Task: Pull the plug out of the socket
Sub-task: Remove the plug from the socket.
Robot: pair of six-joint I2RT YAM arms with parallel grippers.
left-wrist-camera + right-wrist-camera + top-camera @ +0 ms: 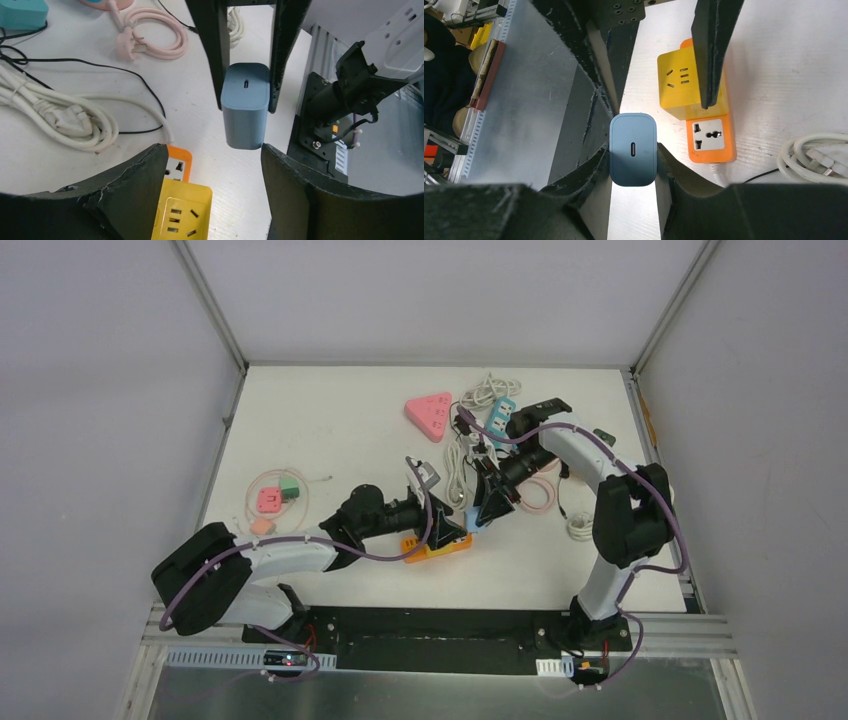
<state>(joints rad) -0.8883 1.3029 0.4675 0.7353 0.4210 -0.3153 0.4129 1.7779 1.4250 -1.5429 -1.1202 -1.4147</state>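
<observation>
The blue-grey plug (633,150) is clamped between my right gripper's (633,167) fingers, clear of the socket and off the table. It also shows in the left wrist view (245,107) and the top view (470,521). The socket is a yellow block (681,85) sitting on an orange power strip (709,137), with its slots empty (180,212). My left gripper (215,195) is open and is held well above the yellow block, not touching it. In the top view the left gripper (447,530) and the right gripper (482,510) are close together over the strip (437,548).
A coiled white cable (65,117) and a pink cable (150,42) lie beyond the strip. A pink triangular power strip (430,415) and a teal one (500,418) are at the back. Small pink (269,501) and green (290,488) adapters lie at the left.
</observation>
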